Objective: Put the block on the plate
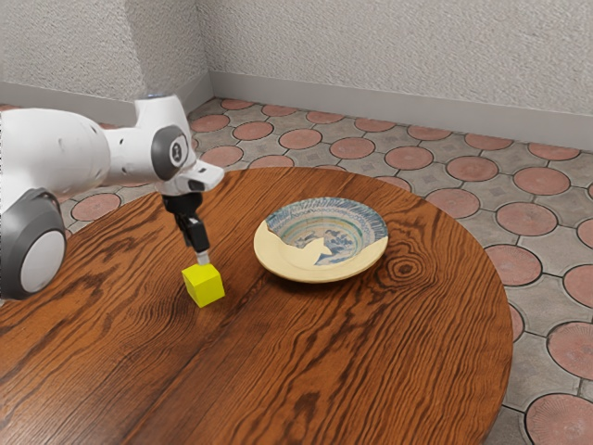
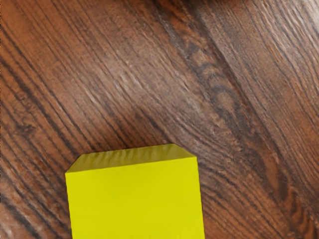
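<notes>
In the exterior view my gripper (image 1: 203,257) points down at the yellow block (image 1: 205,286), its lower end at the block's top, toward the back edge. Whether it is open or shut cannot be made out. The wrist view has the block (image 2: 135,199) large at its lower edge, just under the hand. A round plate (image 1: 287,270), cream with a blue patterned part, rests on the table to the block's side, toward the exterior view's right. Block and plate are apart.
The round wooden table (image 1: 371,371) carries both things. Its curved edge runs behind the plate and down the exterior view's right, with a tiled floor (image 1: 547,250) beyond. A dark thing (image 2: 184,2) touches the wrist view's upper edge.
</notes>
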Controlling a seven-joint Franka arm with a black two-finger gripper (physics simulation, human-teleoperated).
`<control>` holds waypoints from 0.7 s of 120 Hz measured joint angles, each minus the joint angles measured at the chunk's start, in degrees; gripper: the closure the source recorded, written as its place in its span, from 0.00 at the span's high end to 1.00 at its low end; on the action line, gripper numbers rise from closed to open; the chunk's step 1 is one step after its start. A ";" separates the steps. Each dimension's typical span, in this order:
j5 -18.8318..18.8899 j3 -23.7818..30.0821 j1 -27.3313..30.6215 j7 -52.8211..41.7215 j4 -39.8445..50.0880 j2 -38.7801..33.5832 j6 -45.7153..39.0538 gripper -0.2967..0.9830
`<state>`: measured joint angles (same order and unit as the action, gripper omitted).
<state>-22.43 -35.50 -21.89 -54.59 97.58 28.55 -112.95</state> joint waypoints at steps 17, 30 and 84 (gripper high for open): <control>-0.78 -0.08 0.00 -0.84 0.39 0.93 -1.07 0.77; -1.60 -0.09 0.00 -1.50 0.43 2.17 -1.76 0.77; -3.80 0.00 0.00 -3.53 0.70 6.61 -4.05 0.77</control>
<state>-26.23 -35.50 -21.89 -58.11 98.28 35.17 -116.99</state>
